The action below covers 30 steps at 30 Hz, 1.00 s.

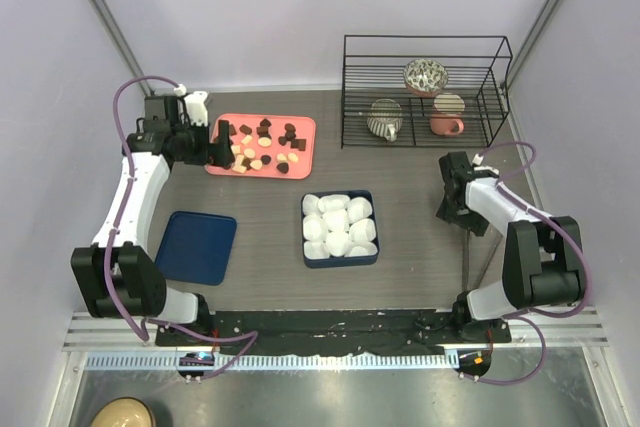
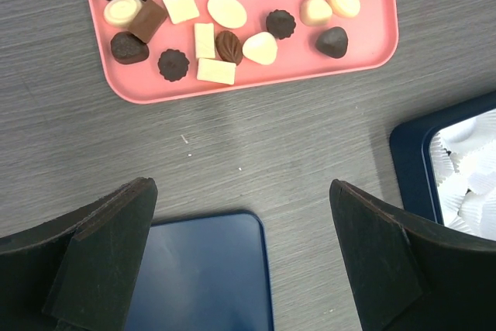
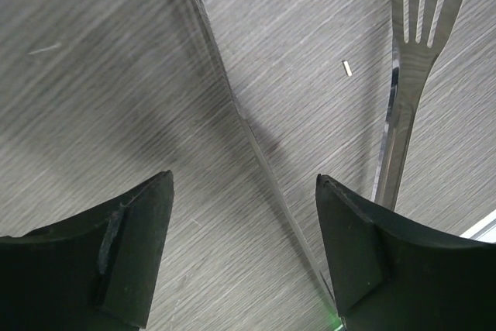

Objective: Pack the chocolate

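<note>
Chocolate sits loose on the pink tray, and none looks packed yet. Left gripper hovers just off the tray's near edge, jaws wide, likely lining up a pick. Well right of the tray, right gripper hangs low over the tongs, jaws apart astride one arm without touching it. The tool would probably spare the sweets.

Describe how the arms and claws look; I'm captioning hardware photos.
The left arm and right arm have white links, black joint housings and looped purple cables. The left claw and right claw each have two broad, matte-black, wedge-shaped fingers.
</note>
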Tool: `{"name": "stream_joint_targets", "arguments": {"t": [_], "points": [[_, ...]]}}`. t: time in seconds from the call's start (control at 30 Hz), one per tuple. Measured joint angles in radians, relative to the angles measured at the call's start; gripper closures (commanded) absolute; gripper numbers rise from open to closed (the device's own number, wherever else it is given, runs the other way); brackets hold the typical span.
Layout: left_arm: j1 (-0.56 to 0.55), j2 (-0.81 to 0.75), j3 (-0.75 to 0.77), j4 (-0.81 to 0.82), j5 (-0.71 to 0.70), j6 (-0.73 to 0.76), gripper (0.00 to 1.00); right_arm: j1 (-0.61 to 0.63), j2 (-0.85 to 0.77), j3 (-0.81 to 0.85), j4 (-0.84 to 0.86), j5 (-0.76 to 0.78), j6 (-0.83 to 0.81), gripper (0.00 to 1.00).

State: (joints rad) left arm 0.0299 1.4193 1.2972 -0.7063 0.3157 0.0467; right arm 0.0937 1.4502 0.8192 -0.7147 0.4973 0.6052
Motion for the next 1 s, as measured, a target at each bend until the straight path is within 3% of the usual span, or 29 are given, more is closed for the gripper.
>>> {"name": "stream_joint_targets", "arguments": {"t": [0.2,0.47,1.0], "points": [[0.005,-0.001,-0.008,0.003,0.006,0.014,0.0,-0.007,0.008,-0.002,0.019,-0.022,-0.002,0.48],[0.009,-0.022,-0.03,-0.002,0.01,0.018,0.0,-0.009,0.037,-0.006,0.051,-0.069,-0.005,0.55],[0.012,-0.108,-0.066,-0.011,0.008,0.042,0.0,0.002,0.048,-0.007,0.128,-0.193,-0.055,0.99]]}}
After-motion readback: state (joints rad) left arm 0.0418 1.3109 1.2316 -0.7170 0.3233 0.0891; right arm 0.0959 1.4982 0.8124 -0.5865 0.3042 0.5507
